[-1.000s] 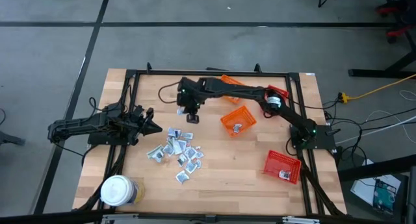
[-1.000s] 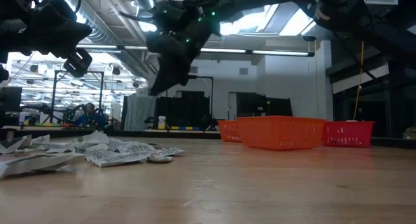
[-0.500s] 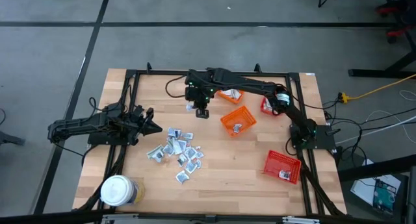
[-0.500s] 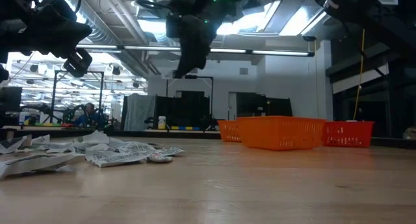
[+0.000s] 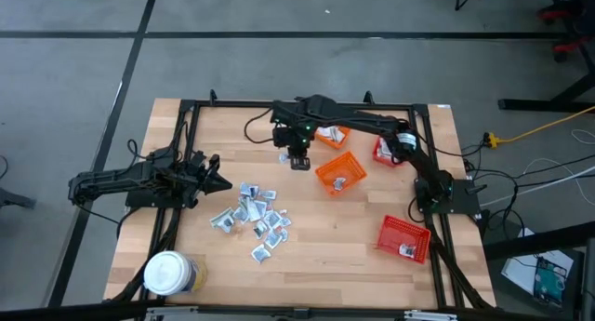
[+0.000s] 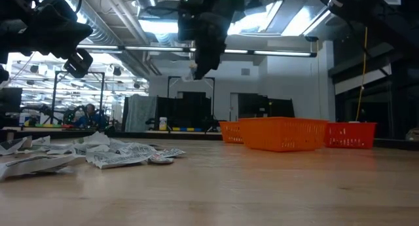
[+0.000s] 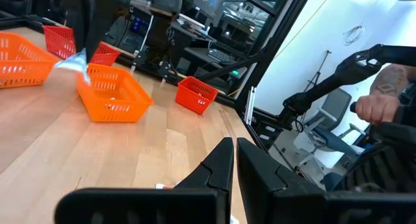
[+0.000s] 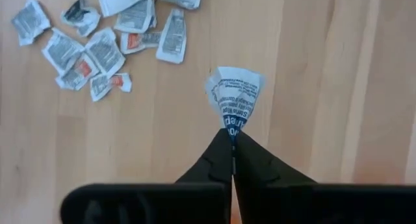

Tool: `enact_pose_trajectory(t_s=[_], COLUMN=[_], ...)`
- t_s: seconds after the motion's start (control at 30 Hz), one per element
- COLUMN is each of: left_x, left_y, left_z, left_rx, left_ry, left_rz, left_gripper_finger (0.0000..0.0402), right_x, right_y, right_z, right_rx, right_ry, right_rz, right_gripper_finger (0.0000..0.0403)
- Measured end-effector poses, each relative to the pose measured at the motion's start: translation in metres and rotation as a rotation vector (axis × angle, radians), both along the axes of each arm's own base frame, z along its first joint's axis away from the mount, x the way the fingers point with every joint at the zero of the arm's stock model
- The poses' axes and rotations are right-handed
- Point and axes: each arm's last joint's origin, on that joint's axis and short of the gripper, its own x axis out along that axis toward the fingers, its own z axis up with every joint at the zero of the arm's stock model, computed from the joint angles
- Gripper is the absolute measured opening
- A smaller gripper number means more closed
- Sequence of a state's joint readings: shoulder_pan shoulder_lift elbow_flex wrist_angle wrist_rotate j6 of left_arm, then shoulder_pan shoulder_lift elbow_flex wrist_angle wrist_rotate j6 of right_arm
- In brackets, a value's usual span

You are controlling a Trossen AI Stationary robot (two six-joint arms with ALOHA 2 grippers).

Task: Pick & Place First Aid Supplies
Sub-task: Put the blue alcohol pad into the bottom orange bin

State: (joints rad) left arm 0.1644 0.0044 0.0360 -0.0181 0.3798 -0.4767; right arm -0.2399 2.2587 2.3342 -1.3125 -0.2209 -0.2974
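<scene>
The pale wooden table [image 6: 262, 193] is filling the foreground of the low view, its planks running bare up to a loose heap of first aid supplies [image 5: 251, 217] lying flat near the table's middle, toward the left arm's side. A white-lidded round jar [image 5: 167, 274] is standing at the near left corner, well apart from the heap. A red mesh basket [image 5: 404, 238] is sitting near the right edge.

The left gripper [image 5: 216, 180] is hanging just beside the heap, its fingers pressed nearly together and holding nothing. Farther back, the right gripper [image 5: 297, 161] is hovering high above the table between the heap and an orange mesh basket [image 5: 339, 170], its fingers clamped on a single sachet [image 8: 234, 94], which is fanning out beyond the fingertips [image 8: 229, 141]. In the left wrist view that sachet is showing as a pale blur in front of the orange basket. Another orange basket [image 5: 330, 135] is lying behind the right arm, partly covered by it, and a second red basket [image 5: 383, 152] is mostly hidden there too.

Beyond the table, a dim workshop with ceiling lights, ducts and dark racks is stretching away. In the left wrist view a person's hand [image 7: 377, 108] is resting at the picture's edge; the rest of the person is cut off. The print on the sachets is too small to read.
</scene>
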Motion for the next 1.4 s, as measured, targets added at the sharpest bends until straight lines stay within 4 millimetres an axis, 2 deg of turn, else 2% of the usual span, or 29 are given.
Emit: enact_pose_trajectory(t_s=[0.17, 0.43, 0.63, 0.83, 1.13, 1.4], left_x=[0.000, 0.000, 0.000, 0.000, 0.000, 0.000], left_y=[0.000, 0.000, 0.000, 0.000, 0.000, 0.000], left_z=[0.000, 0.000, 0.000, 0.000, 0.000, 0.000], left_rx=[0.000, 0.000, 0.000, 0.000, 0.000, 0.000], left_ry=[0.000, 0.000, 0.000, 0.000, 0.000, 0.000], left_rz=[0.001, 0.000, 0.000, 0.000, 0.000, 0.000], left_gripper_finger=[0.0015, 0.0016, 0.0015, 0.0015, 0.0015, 0.0015], right_x=[-0.015, -0.085, -0.121, -0.147, -0.163, -0.165], right_y=[0.004, 0.020, 0.030, 0.048, 0.069, 0.070], right_z=[0.003, -0.001, -0.012, -0.024, -0.054, -0.057], right_rx=[0.000, -0.094, -0.064, -0.033, -0.061, -0.095], right_ry=[-0.014, -0.214, -0.161, -0.116, -0.016, -0.002], right_rz=[-0.011, -0.236, -0.340, -0.365, -0.381, -0.384], right_gripper_finger=[0.0004, 0.0005, 0.0005, 0.0005, 0.0015, 0.0017])
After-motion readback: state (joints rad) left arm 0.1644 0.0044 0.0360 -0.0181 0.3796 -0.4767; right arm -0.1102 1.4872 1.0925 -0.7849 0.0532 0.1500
